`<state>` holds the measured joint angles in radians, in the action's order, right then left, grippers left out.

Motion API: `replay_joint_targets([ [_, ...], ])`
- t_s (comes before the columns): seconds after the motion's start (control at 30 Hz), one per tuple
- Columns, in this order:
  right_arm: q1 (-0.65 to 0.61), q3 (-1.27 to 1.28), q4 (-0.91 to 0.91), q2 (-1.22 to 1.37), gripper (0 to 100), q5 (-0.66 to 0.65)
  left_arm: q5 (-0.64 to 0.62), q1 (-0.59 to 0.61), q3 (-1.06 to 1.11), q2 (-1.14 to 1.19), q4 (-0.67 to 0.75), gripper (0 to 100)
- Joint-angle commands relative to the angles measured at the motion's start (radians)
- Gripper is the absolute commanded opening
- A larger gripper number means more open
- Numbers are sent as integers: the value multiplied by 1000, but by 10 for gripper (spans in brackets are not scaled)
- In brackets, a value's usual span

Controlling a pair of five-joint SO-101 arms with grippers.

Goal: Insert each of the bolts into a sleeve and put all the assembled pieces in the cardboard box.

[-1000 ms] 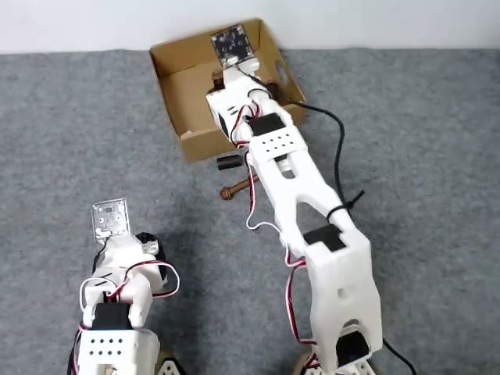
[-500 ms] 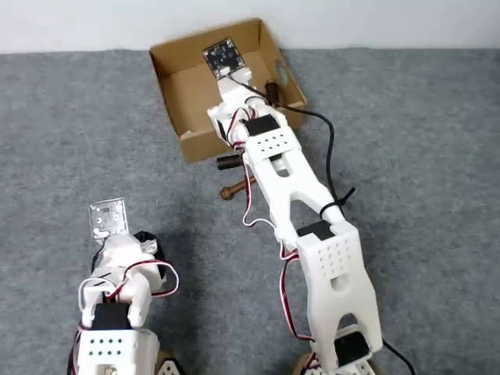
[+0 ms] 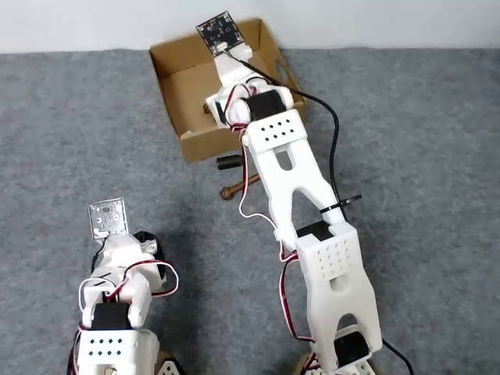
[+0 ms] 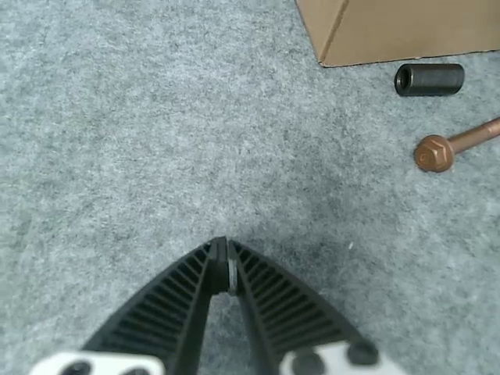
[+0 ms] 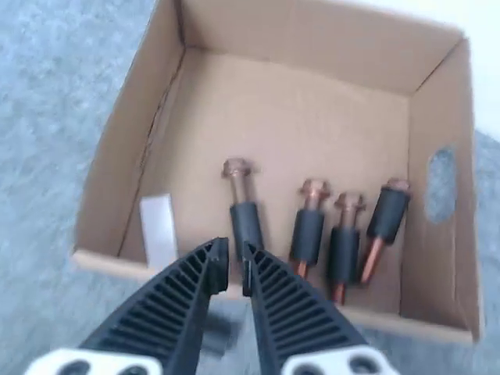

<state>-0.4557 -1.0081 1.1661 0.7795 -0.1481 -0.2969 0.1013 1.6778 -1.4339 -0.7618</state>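
The right claw (image 5: pixel 232 256), maybe a little spread, hung empty over the brown cardboard box (image 3: pixel 186 94), upper middle. Best lift straight, then fetch the black sleeve (image 3: pixel 227 162) and copper bolt (image 3: pixel 237 188) just below.

1. A grey, felt-like surface (image 3: pixel 94 141) spreads across the whole scene, its nap mottled lighter and darker.
2. A plain white wall (image 3: pixel 391 23) runs along the far edge, meeting the surface in a straight line.
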Motion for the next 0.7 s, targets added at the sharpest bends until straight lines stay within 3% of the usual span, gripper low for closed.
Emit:
replay_joint_targets([
  [0.0, -16, -109, 133, -27, 9, -9, -6, 3, -2, -3, 26, 5],
  [0.13, -24, -161, 248, -24, 9, -20, -6, 3, -2, -3, 26, 5],
  [0.47, -35, -166, 421, 22, 15, -319, -6, 3, -2, -3, 26, 5],
  [0.67, -36, -172, 437, 116, 189, -430, -6, 3, -2, -3, 26, 5],
])
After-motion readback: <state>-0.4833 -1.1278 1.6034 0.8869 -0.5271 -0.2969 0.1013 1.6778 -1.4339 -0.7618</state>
